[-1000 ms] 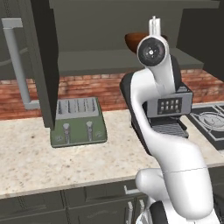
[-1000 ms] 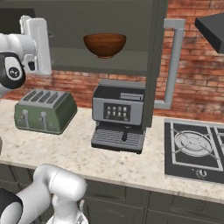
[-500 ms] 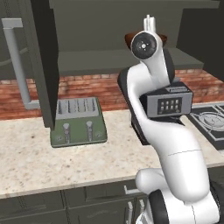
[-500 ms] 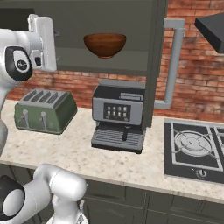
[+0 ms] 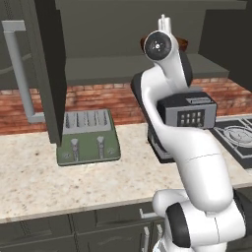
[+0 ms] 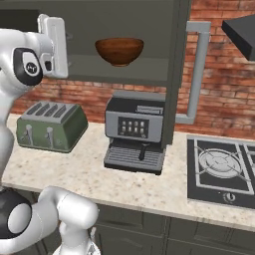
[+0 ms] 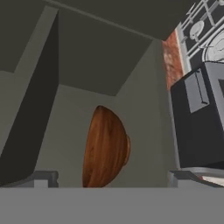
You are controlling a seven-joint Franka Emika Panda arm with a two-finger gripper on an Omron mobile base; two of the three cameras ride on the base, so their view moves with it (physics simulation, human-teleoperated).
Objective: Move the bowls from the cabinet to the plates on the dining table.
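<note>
one reddish-brown bowl (image 6: 119, 51) sat upright on the inner shelf of the open cabinet (image 6: 124, 79), directly above the one coffee machine (image 6: 135, 130) on the speckled counter (image 6: 99, 174); no part of the robot touched it. the counter also carried one green toaster (image 6: 51, 125) to the left of the coffee machine, and one hob (image 6: 221, 172) lay at the right end. two cabinet doors stood swung out, each with one long silver bar handle: one handle (image 5: 19, 69) appeared at the left in the left base view, the other (image 6: 195, 74) at the right in the right base view. the right base view gave the bowl whole and unobstructed, while in the left base view the arm's upper joint covered most of it and just a brown sliver (image 5: 183, 43) showed at the joint's edge. the left base view showed the toaster's (image 5: 88, 135) slots from above. the hand view, rolled on its side, had the bowl (image 7: 105, 148) close ahead, lying between the two finger tips (image 7: 43, 178) at the bottom corners; the gripper (image 7: 116, 181) stood spread wide and held nothing. the same view caught the coffee machine (image 7: 197, 122) and a corner of the hob (image 7: 205, 35) at its right.
</note>
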